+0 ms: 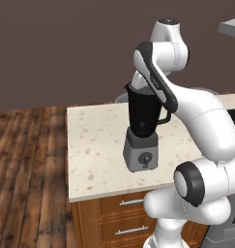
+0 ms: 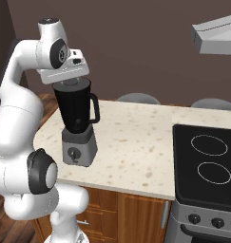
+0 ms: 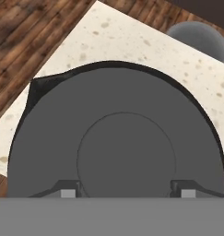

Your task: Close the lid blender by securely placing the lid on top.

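1. Cabinetry of warm brown wood fronts the counter nearest me, with slim metal drawer pulls (image 1: 132, 202) across it.
2. Above it lies the countertop (image 1: 95, 145), a pale speckled stone slab with a thin squared edge, smooth and matte.
3. On that slab stands the blender (image 1: 142, 131): a boxy grey base with a round front knob, and rising from it a tall black tapered jar with a looped side handle and a small spout at the rim.
4. The lid (image 3: 118, 143) sits on the jar's mouth, a flat, round, dark grey disc with a slightly raised circular centre. In the hand view the black rim shows as a thin crescent around it, the spout poking out at upper left.
5. The gripper (image 3: 123, 193) hangs straight down right over the lid, its two small dark finger tips spread to either side of the raised centre, clasping nothing; whether they touch the disc I cannot tell.
6. To the right is a black glass stovetop (image 2: 209, 166) with thin white burner rings and knobs on its grey front.
7. Beyond the counter, rounded grey chair backs (image 2: 138, 98) peek up.
8. Farther off run dark plank flooring (image 1: 27, 160) and a plain brown wall (image 1: 66, 48).
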Controlling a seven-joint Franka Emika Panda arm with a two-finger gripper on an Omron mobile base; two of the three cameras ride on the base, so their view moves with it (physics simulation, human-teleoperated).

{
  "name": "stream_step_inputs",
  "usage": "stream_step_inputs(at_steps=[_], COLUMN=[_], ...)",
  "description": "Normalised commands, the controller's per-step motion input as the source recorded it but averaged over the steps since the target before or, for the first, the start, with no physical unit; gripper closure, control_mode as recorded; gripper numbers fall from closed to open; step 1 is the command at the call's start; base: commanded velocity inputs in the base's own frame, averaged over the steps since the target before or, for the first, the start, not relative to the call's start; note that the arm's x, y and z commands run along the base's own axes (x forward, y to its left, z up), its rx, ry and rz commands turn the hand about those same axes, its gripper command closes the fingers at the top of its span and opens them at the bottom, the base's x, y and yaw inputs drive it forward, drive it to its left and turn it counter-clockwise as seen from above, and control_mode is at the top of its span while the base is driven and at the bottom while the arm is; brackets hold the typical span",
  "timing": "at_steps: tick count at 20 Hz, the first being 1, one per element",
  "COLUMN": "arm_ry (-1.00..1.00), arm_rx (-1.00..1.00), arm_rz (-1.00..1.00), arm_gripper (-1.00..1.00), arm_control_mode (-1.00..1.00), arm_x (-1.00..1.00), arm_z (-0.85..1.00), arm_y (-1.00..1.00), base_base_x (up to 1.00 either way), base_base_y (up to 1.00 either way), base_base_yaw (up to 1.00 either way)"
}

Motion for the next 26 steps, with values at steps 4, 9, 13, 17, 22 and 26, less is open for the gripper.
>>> stream_step_inputs(at_steps=[4, 9, 13, 17, 22, 26], arm_ry=[0.00, 0.00, 0.00, 0.00, -0.05, -0.11], arm_rx=[0.00, 0.00, 0.00, 0.00, 0.00, 0.00], arm_rz=[0.00, 0.00, 0.00, 0.00, 0.00, 0.00], arm_gripper=[-1.00, -1.00, -1.00, -1.00, -1.00, -1.00], arm_control_mode=[-1.00, -1.00, -1.00, -1.00, -1.00, -1.00], arm_x=[-0.07, -0.02, 0.00, 0.00, -0.17, -0.42], arm_z=[-0.08, -0.01, 0.00, 0.00, 0.00, 0.11], arm_y=[0.00, 0.00, 0.00, 0.00, 0.00, 0.00], base_base_x=[0.00, 0.00, 0.00, 0.00, 0.00, 0.00], base_base_y=[0.00, 0.00, 0.00, 0.00, 0.00, 0.00], base_base_yaw=[0.00, 0.00, 0.00, 0.00, 0.00, 0.00])
